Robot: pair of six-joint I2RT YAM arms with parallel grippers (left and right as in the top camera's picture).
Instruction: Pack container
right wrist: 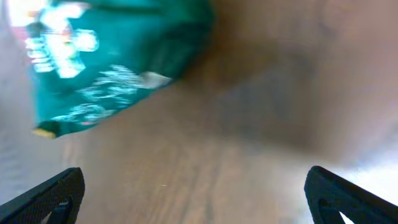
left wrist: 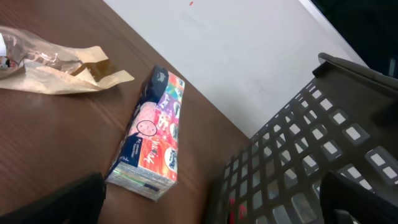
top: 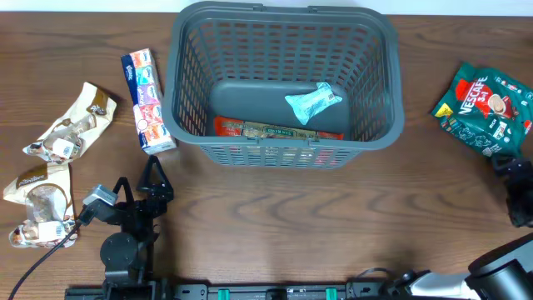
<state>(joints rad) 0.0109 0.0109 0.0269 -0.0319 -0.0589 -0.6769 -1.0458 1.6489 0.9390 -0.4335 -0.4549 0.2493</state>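
Count: 1 container (top: 191,79) with 1 light-blue wrapper (top: 312,102) and 1 red-green packet (top: 275,130) inside. Ahead of left gripper (top: 154,177): 1 tissue pack (top: 147,100). To its left: 2 beige snack packets (top: 71,125). Ahead of right gripper (top: 516,179): 1 green Nescafe bag (top: 485,108).

Both sets of jaws gape wide, holding nothing: left gripper (left wrist: 211,200) beside the container (top: 287,143), front-left; right gripper (right wrist: 200,194) well right of it

Container (top: 190,75) centre — tissue pack (top: 148,100) left, coffee bag (top: 487,102) right; wrapper (top: 313,102), bar (top: 275,130) inside.
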